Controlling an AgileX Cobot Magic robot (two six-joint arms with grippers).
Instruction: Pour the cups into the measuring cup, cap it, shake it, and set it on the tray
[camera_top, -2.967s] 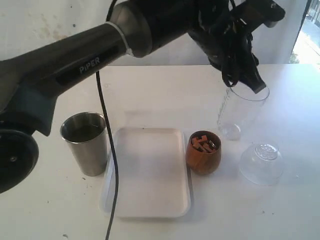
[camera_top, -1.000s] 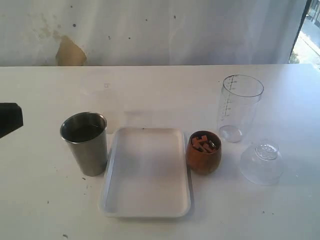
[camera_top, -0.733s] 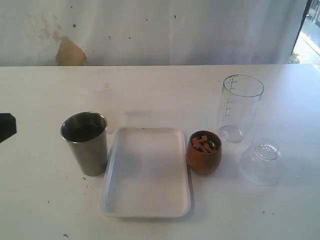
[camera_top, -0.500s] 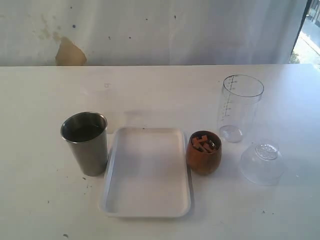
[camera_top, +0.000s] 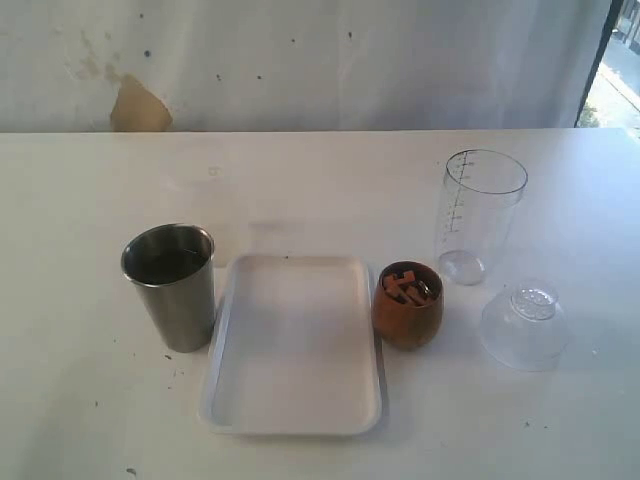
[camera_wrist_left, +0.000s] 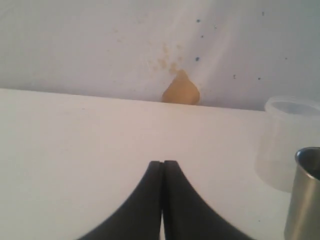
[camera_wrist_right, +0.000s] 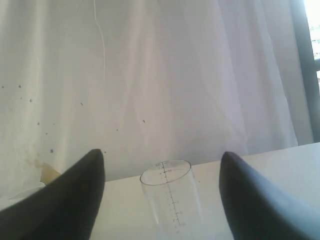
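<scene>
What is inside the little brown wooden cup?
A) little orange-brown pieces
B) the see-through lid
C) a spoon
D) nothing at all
A: looking down in the exterior view, the wooden cup holds a small pile of orange-brown pieces.

Left claw (camera_wrist_left: 162, 164) and right claw (camera_wrist_right: 161, 154) are curved, black.

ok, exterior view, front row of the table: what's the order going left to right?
steel tumbler → white tray → wooden cup → measuring cup, set a little farther back → clear dome lid
</scene>
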